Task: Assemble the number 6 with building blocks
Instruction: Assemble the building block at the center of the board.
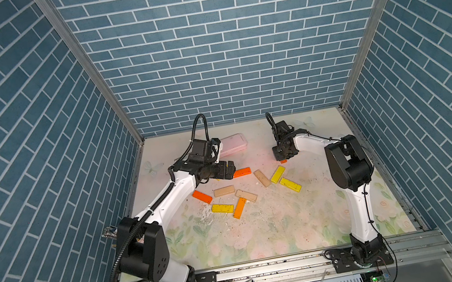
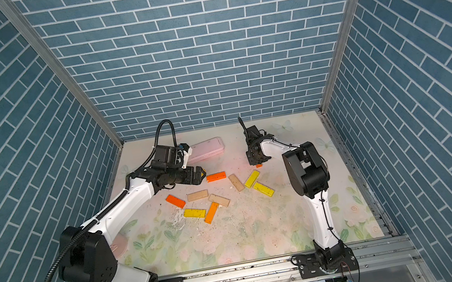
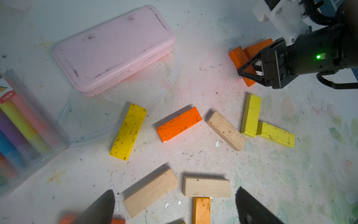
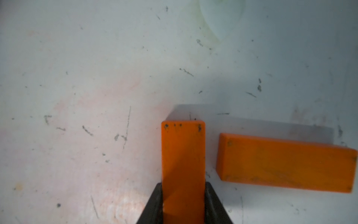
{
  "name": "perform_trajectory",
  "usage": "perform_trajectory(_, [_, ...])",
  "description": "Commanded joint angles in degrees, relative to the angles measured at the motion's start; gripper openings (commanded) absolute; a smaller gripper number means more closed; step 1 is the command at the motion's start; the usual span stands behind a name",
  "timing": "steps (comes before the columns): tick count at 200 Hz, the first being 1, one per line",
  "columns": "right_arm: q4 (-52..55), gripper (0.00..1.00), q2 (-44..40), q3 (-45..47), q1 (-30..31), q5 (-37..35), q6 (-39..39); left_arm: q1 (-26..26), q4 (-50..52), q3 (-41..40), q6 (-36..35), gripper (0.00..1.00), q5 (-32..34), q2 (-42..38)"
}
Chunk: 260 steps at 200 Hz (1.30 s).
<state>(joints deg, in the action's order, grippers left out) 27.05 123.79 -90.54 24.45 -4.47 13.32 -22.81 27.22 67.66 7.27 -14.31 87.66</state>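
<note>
right gripper (image 4: 183, 205): jaws closed on the long sides of an orange bar (image 4: 183, 155), which sticks out lengthwise past the fingertips. cannot tell whether its far end touches the mat. a second orange bar (image 4: 286, 163) lies flat just beside it, at a right angle, with a narrow gap between.

left gripper (image 3: 174, 209): jaws spread wide, nothing between them, above the loose bars.

loose bars (image 1: 246, 195): orange, yellow and tan, scattered at odd angles mid-table between the two arms, a few touching at corners. no digit laid yet.

views: in both top views the held bar shows only as an orange sliver under the right wrist; the right wrist view shows the grip plainly. only the left wrist view shows a clear chalk pack (image 3: 19, 131) and a yellow bar (image 3: 127, 131) near the pink case (image 3: 114, 48).

surface: pale mat (image 1: 280, 232) with faded flower print, scuffed, black specks, white crumbs, a pink smear.

room: blue brick-pattern walls (image 1: 217, 40) on three sides, metal corner posts, aluminium rail along the front.
</note>
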Motion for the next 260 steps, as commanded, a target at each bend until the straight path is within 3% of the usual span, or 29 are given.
perform_trajectory(1, [4.0, 0.25, -0.5, 1.0, -0.4, -2.7, 3.1, -0.4, -0.1, 0.3, 0.6, 0.98, -0.3, 0.7])
perform_trajectory(67, [9.2, 0.56, -6.9, -6.1, -0.4, -0.4, 3.2, -0.5, 0.1, 0.2, 0.5, 0.98, 0.0, 0.6])
perform_trajectory(120, [6.7, 0.55, -13.8, 2.5, -0.4, -0.5, 3.5, -0.5, 0.0, 0.4, 0.7, 0.98, -0.5, 1.1])
perform_trajectory(224, [7.6, 0.56, -2.7, -1.1, -0.3, 0.1, 3.4, -0.7, 0.0, 0.8, 0.7, 0.98, -1.1, 2.6])
perform_trajectory(260, [7.8, 0.51, -0.1, -2.6, -0.2, -0.4, 3.8, -0.6, 0.0, 0.8, 0.8, 0.98, -1.2, 3.1])
